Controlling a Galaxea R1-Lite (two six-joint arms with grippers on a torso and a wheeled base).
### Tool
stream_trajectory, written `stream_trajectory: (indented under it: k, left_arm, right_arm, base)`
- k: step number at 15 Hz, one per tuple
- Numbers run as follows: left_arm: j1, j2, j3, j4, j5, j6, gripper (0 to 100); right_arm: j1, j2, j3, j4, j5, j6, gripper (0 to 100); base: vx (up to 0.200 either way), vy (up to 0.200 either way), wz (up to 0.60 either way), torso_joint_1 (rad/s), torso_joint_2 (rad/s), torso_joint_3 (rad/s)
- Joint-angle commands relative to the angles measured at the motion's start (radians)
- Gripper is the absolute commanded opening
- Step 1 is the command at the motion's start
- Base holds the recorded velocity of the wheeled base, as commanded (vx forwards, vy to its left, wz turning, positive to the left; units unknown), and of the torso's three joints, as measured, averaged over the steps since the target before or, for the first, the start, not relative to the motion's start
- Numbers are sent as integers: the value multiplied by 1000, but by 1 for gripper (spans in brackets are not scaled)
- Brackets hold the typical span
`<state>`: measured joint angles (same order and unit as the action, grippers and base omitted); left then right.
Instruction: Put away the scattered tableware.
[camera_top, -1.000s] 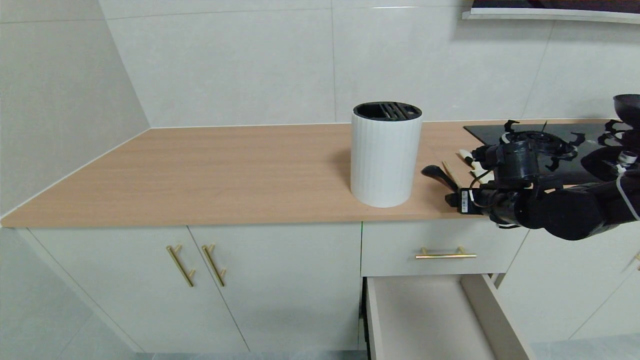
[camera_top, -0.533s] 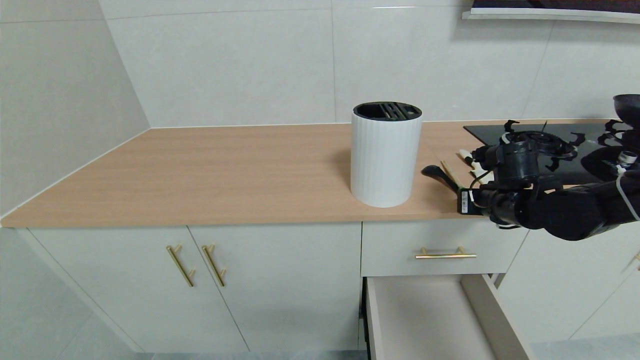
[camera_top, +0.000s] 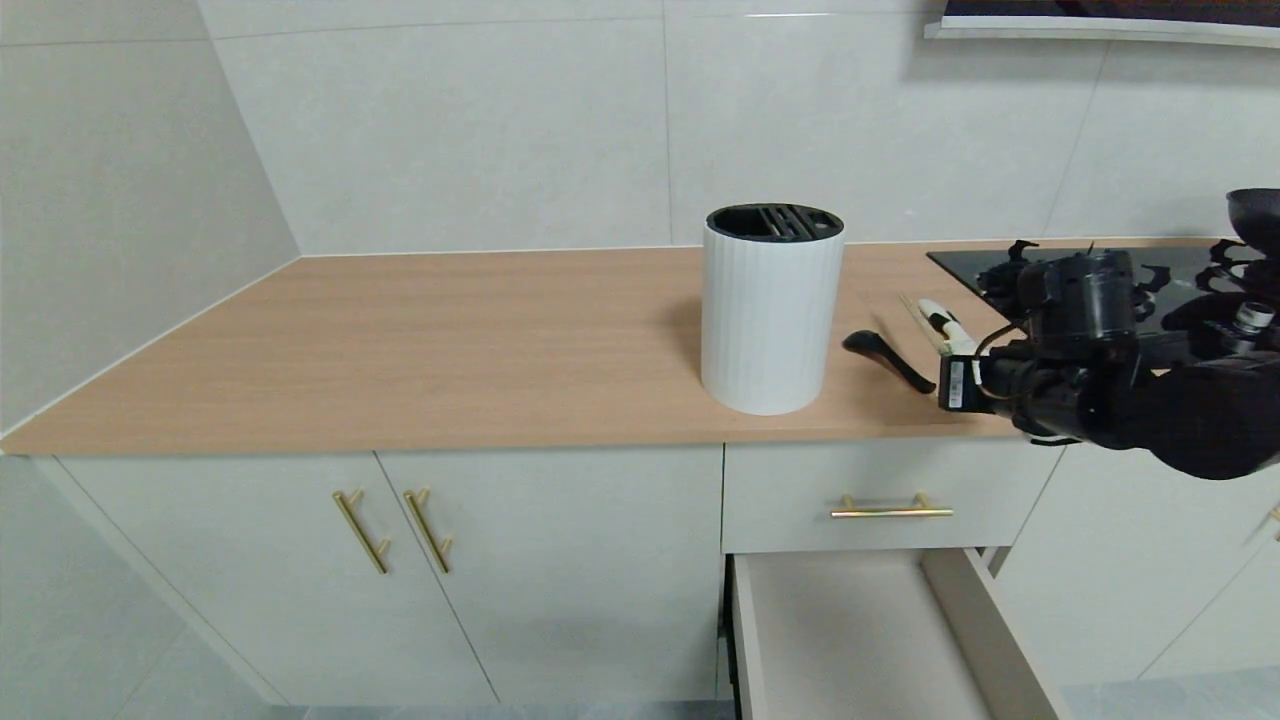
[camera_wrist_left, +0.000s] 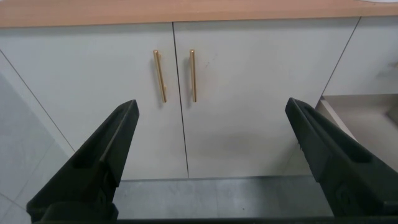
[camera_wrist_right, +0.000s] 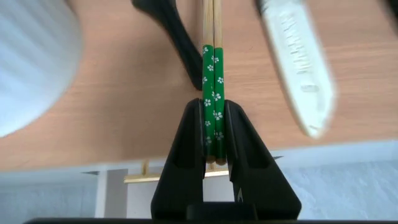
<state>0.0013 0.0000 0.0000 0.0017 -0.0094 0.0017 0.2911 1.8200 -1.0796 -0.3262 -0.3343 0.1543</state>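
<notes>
Presently in right gripper: the right gripper is pinching a pair of chopsticks by their green ends, its jaws pressed against both sticks.
Reason for grip: holding the thick ends leaves the thin ends leading, which should suit a drop into a slot.
Chopsticks, position: to the right of the utensil holder, over the countertop. Whether the far ends touch the wood cannot be told.
Chopsticks, appearance: two pale wooden sticks lying parallel and touching, the green ends dotted with small white flowers.
Left gripper: the left gripper hangs low with its jaws spread wide, holding nothing and facing the cabinet doors below and left of the holder. It is likely parked clear of the work.
Utensil holder: white ribbed cylinder, upright, with a black slotted top. It is the probable destination.
Other tableware: a black spoon lies just right of the holder, and a white knife lies farther right.
Drawer: an open drawer sits below the holder.
Risk: the thin sticks may pivot in the pinch.
</notes>
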Motion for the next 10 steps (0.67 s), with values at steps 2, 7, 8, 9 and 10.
stream_trajectory:
  k: [2, 7, 8, 9, 10]
  left_arm:
    - [0, 0, 0, 0, 0, 0, 100]
    - [0, 2, 0, 0, 0, 0, 100]
    - [0, 2, 0, 0, 0, 0, 100]
    - [0, 2, 0, 0, 0, 0, 100]
    - [0, 2, 0, 0, 0, 0, 100]
  right_arm:
    - [22, -202, 92, 30, 3, -1, 0]
    - [57, -441, 153, 299, 121, -1, 0]
    - [56, -465, 153, 343, 179, -1, 0]
    - [56, -496, 159, 383, 248, -7, 0]
    - [57, -528, 164, 409, 322, -10, 0]
  base:
    - [0, 0, 0, 0, 0, 0]
    - [0, 0, 0, 0, 0, 0]
    - [0, 0, 0, 0, 0, 0]
    - [0, 0, 0, 0, 0, 0]
    - [0, 0, 0, 0, 0, 0]
